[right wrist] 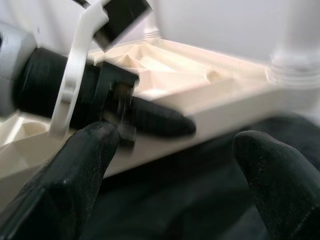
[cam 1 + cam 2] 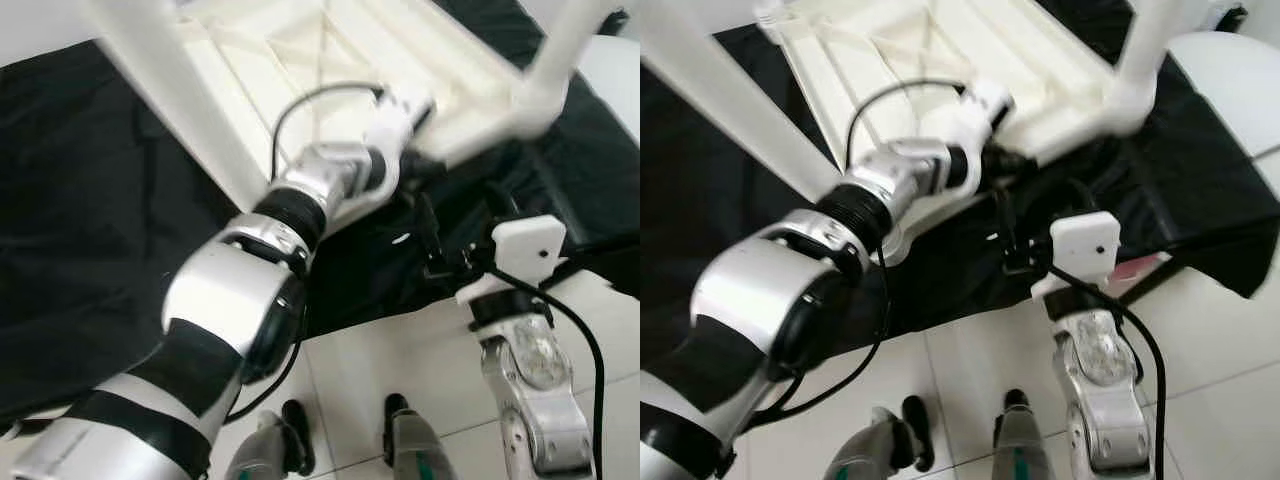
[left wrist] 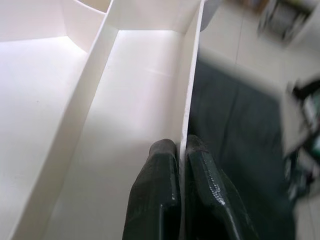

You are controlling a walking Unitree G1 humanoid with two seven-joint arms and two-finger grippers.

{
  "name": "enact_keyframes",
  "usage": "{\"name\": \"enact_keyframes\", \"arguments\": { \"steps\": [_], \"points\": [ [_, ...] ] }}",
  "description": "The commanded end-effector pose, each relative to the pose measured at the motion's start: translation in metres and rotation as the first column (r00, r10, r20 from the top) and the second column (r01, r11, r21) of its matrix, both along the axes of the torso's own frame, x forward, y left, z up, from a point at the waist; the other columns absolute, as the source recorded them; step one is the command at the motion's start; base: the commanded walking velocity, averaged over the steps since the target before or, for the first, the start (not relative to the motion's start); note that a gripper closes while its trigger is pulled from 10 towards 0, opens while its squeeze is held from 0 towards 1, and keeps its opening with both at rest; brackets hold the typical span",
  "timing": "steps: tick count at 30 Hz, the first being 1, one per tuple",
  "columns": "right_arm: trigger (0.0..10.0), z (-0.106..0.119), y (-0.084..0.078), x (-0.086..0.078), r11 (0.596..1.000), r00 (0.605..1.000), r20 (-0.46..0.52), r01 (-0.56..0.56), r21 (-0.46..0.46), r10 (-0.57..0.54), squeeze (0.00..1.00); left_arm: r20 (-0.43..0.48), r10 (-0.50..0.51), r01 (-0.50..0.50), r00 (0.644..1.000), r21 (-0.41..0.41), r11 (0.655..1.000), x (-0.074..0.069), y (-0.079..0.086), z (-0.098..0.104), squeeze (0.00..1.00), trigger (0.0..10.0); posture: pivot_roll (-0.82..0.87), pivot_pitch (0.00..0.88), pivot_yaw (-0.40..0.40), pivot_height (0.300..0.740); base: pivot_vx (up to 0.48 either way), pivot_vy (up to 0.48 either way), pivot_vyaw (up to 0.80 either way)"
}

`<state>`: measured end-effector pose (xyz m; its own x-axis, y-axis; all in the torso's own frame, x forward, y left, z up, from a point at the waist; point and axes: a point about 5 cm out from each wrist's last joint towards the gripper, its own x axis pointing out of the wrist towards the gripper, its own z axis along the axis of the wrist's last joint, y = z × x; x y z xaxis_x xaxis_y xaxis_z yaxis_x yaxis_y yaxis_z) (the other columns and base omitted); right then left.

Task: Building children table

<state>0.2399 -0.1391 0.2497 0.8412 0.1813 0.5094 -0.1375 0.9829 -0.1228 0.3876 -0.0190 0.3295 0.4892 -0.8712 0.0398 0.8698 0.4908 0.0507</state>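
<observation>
A white plastic children's table is upside down over a black cloth, with its ribbed underside facing me. Two white legs stick up from it. My left gripper is shut on the table's thin near rim wall, one finger on each side. In the left eye view the left gripper meets that rim at the table's near edge. My right gripper is open just below that edge, above the cloth, with nothing between its fingers. It points at the left gripper's black finger.
The black cloth covers a raised work table under the children's table and ends at white tiles near my feet. A white rounded object lies at the far right edge of the cloth.
</observation>
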Motion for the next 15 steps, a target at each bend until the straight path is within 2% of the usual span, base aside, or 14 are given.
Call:
{"name": "enact_keyframes", "arguments": {
  "steps": [1,2,3,4,5,6,8,9,11,14,15],
  "points": [
    [10.0,-0.006,-0.002,0.004,1.000,0.999,-0.036,-0.019,-0.005,0.018,0.00,0.011,-0.005,0.008,1.000,-0.294,0.956,0.001,0.015,0.032,0.00,0.0,-0.36,0.241,0.024,0.740,0.000,0.000,0.00],
    [10.0,-0.004,-0.003,0.006,0.999,0.999,-0.033,-0.027,-0.017,0.026,0.00,0.009,0.027,-0.022,1.000,-0.353,0.935,0.004,0.025,0.039,0.00,0.0,-0.37,0.235,0.004,0.740,0.000,0.000,0.00],
    [10.0,-0.004,-0.003,0.006,0.999,0.999,-0.033,-0.027,-0.017,0.026,0.00,0.009,0.027,-0.022,1.000,-0.353,0.935,0.004,0.025,0.039,0.00,0.0,-0.37,0.235,0.004,0.740,0.000,0.000,0.00],
    [10.0,-0.003,-0.003,0.007,0.999,0.999,-0.030,-0.033,-0.025,0.032,0.00,0.007,0.047,-0.041,0.999,-0.393,0.919,0.006,0.032,0.045,0.00,0.0,-0.37,0.235,0.004,0.740,0.000,0.000,0.00],
    [10.0,-0.001,-0.003,0.009,0.999,0.999,-0.027,-0.042,-0.034,0.041,0.00,-0.006,0.082,-0.075,0.997,-0.473,0.878,0.009,0.048,0.054,0.00,0.0,-0.37,0.228,-0.016,0.740,0.000,0.000,0.00],
    [10.0,-0.001,-0.003,0.009,0.999,0.999,-0.027,-0.042,-0.034,0.041,0.00,-0.006,0.082,-0.075,0.997,-0.473,0.878,0.009,0.048,0.054,0.00,0.0,-0.37,0.228,-0.016,0.740,0.000,0.000,0.00],
    [10.0,0.001,-0.004,0.012,0.997,0.998,-0.023,-0.056,-0.049,0.055,0.00,-0.017,0.155,-0.135,0.988,-0.593,0.794,0.013,0.078,0.067,0.00,0.0,-0.38,0.219,-0.043,0.740,0.000,0.000,0.00],
    [10.0,0.001,-0.004,0.012,0.997,0.998,-0.023,-0.056,-0.049,0.055,0.00,-0.017,0.155,-0.135,0.988,-0.593,0.794,0.013,0.078,0.067,0.00,0.0,-0.38,0.219,-0.043,0.740,0.000,0.000,0.00],
    [10.0,0.003,-0.004,0.015,0.996,0.998,-0.021,-0.066,-0.058,0.065,0.00,-0.020,0.192,-0.159,0.981,-0.648,0.744,0.015,0.097,0.074,0.00,0.0,-0.38,0.215,-0.054,0.740,0.000,0.000,0.00],
    [10.0,0.005,-0.005,0.017,0.995,0.997,-0.018,-0.076,-0.068,0.075,0.00,0.001,0.202,-0.152,0.979,-0.655,0.740,0.014,0.104,0.076,0.00,0.0,-0.37,0.214,-0.059,0.740,0.000,0.000,0.00],
    [10.0,0.006,-0.005,0.019,0.994,0.997,-0.016,-0.080,-0.075,0.079,0.00,0.020,0.183,-0.125,0.983,-0.655,0.745,0.012,0.101,0.077,0.00,0.0,-0.37,0.211,-0.066,0.740,0.000,0.000,0.00]
  ]
}}
